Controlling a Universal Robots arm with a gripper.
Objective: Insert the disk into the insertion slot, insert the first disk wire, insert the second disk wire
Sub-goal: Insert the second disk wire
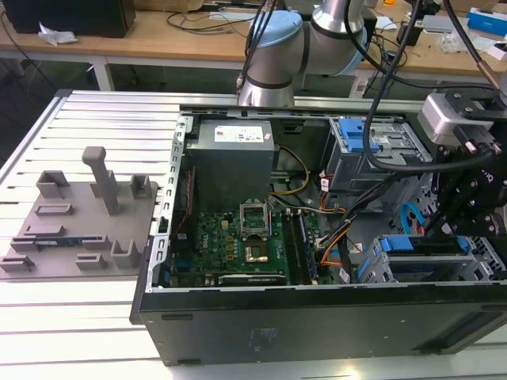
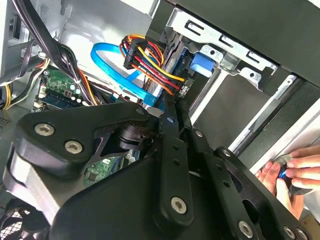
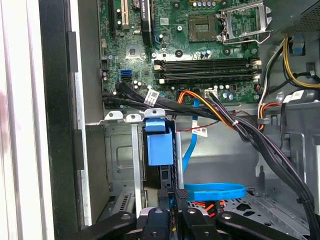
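The disk (image 1: 424, 245) sits in the insertion slot (image 1: 485, 255), a grey cage at the case's near corner on the exterior view's right. Its blue carrier (image 3: 159, 145) shows inside the cage (image 3: 117, 155) in the first wrist view. My gripper (image 3: 173, 200) hangs just behind the disk, fingers shut on the dark plug of the second disk wire (image 3: 215, 191), a flat light-blue cable. In the second wrist view the gripper (image 2: 167, 112) meets this cable (image 2: 112, 62) close to the disk (image 2: 202, 62). The orange-red-black wire bundle (image 2: 152, 65) reaches the disk's rear edge.
The open computer case (image 1: 317, 317) lies on a slatted table, with the motherboard (image 3: 200, 45) well away from the gripper and black cable bundles (image 3: 240, 125) between them. A taller grey cage with a blue plate (image 1: 368, 142) stands behind. A person's hand (image 2: 300, 172) is at the case's outer side.
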